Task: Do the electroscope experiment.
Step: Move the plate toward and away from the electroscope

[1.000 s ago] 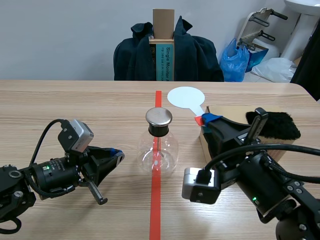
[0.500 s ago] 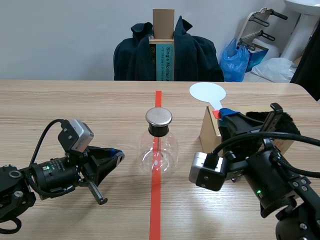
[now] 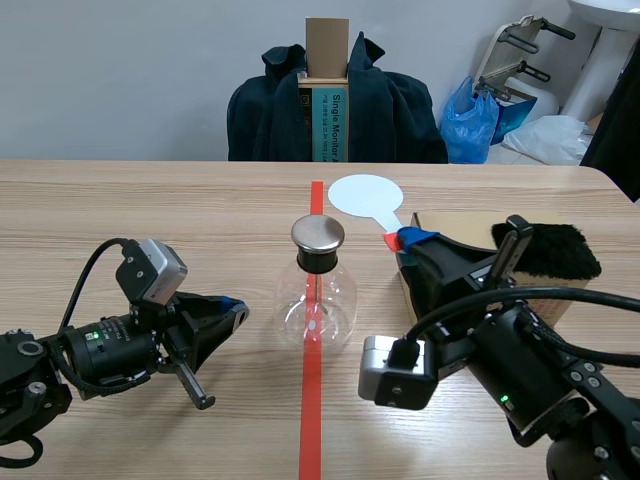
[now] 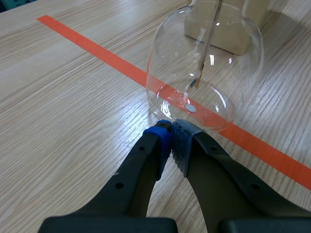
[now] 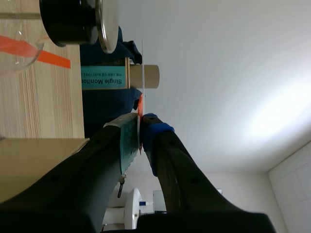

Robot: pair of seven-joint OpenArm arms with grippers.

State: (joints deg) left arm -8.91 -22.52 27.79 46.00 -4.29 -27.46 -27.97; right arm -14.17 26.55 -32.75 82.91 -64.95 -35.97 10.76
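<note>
The electroscope, a round glass flask with a black neck and a metal cap, stands on the orange tape line at the table's middle. My right gripper is shut on the red handle of a white round paddle, which hangs just right of the cap and behind it. The paddle is edge-on in the right wrist view, between the pads of the right gripper, with the cap ahead. My left gripper is shut on nothing, its tips at the foot of the flask.
A cardboard box with a black fur pad on it stands right of the flask, under my right arm. A chair draped with a dark jacket stands beyond the table's far edge. A blue bag lies behind.
The right gripper swung the paddle right, over the box, then back left to beside the flask's cap. The left arm has not moved.
</note>
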